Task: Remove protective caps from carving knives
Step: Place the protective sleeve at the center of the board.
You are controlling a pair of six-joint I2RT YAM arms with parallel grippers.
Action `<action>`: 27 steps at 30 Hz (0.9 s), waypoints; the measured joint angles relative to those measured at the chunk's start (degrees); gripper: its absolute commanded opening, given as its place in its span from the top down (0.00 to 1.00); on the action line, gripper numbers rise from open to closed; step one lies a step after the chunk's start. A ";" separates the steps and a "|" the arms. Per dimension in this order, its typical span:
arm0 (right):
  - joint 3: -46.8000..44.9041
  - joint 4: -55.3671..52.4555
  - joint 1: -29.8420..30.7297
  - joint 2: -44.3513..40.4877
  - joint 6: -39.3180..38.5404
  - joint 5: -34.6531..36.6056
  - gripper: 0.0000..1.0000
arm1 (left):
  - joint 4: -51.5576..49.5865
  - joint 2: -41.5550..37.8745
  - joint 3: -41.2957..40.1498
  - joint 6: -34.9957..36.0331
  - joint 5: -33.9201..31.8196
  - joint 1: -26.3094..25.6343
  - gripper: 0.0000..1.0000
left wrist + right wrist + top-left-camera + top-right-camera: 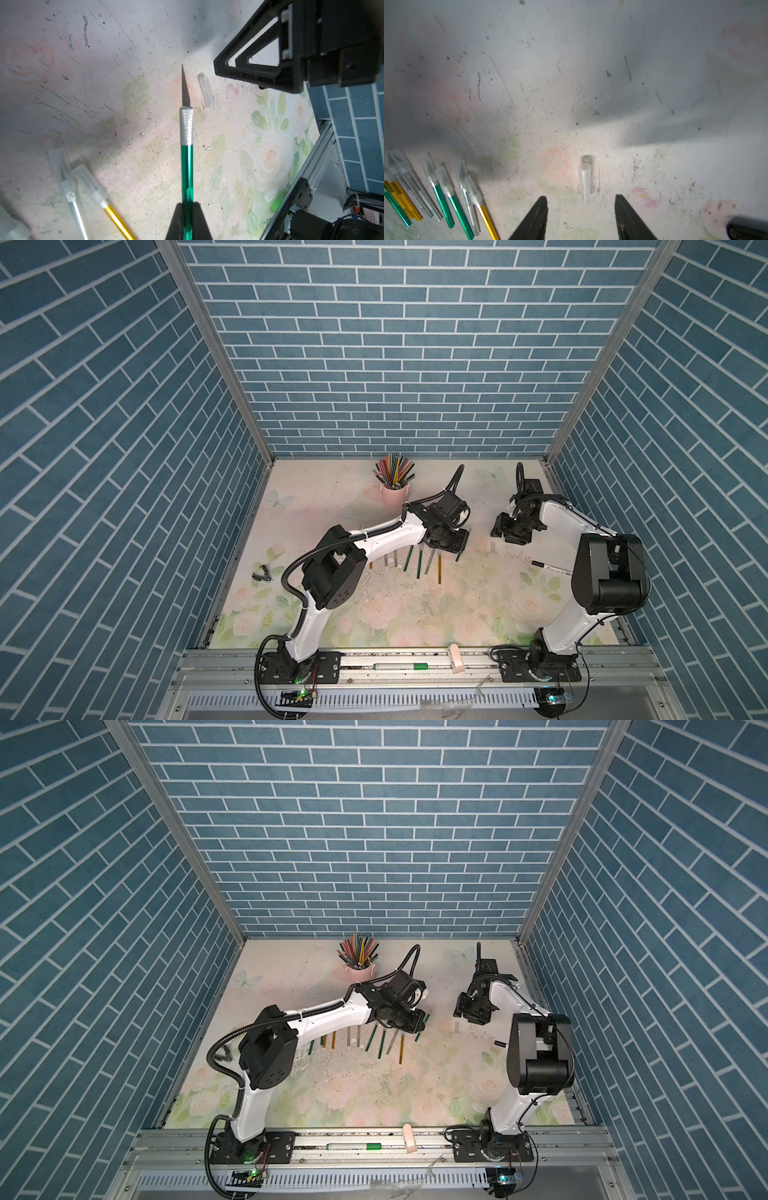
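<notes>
My left gripper (188, 204) is shut on a green carving knife (187, 166), whose pointed blade is bare. A translucent protective cap (206, 91) lies loose on the mat just beside that blade tip. In the right wrist view the same cap (585, 182) lies flat ahead of my right gripper (581, 198), which is open and touches nothing. Several more carving knives (444, 187) with green, gold and silver handles lie in a row, whitish caps on their tips. In a top view the left gripper (451, 541) hangs over the row's right end and the right gripper (509, 533) is just right of it.
A pink cup of coloured pencils (392, 493) stands at the back. A white marker with a black cap (548, 567) lies by the right arm. A black clip (262, 574) sits at the left edge. A green-capped marker (401, 666) and a pale block (457, 657) rest on the front rail.
</notes>
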 measured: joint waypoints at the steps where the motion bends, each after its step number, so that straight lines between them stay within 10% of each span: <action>1: 0.00 -0.02 -0.07 -0.48 0.00 0.07 0.43 | 0.07 0.22 0.07 -0.11 0.00 0.00 1.00; 7: -0.74 -0.07 -0.26 -1.55 0.00 0.04 0.40 | 0.52 1.40 0.13 -0.90 -0.13 0.00 1.00; 10: -1.84 -0.11 -0.26 -1.55 0.07 0.07 0.03 | 0.87 1.49 0.13 -1.86 -0.61 0.00 1.00; 27: -4.50 -1.16 -2.58 -7.21 0.22 -0.35 0.02 | 3.91 6.86 3.32 -7.10 -5.07 -0.72 0.98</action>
